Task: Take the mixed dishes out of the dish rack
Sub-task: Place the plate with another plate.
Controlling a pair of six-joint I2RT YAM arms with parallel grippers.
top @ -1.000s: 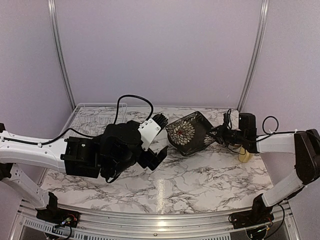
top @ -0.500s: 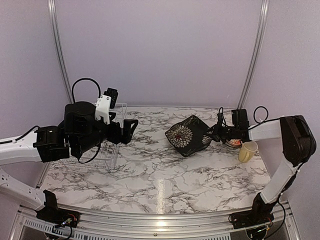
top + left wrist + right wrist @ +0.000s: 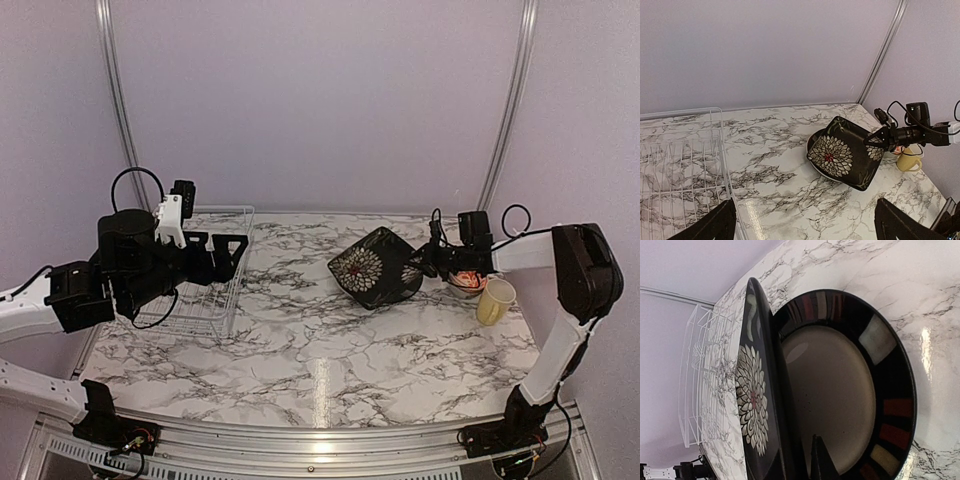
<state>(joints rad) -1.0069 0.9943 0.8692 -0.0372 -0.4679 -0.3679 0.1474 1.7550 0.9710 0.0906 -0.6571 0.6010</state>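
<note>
The right claw [image 3: 425,264] was clamped on the edge of the black floral plate [image 3: 372,267], which was tilted over a round plate [image 3: 840,390] on the worktop [image 3: 320,350]. The left claw [image 3: 235,255], its fingers apart, hung by the dish rack [image 3: 200,310].

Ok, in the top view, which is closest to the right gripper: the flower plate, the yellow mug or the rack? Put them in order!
1. The flower plate: pinched at its corner by the right gripper, toward the table's middle.
2. The yellow mug: close by, at the right edge.
3. The rack: far across, on the left.
</note>
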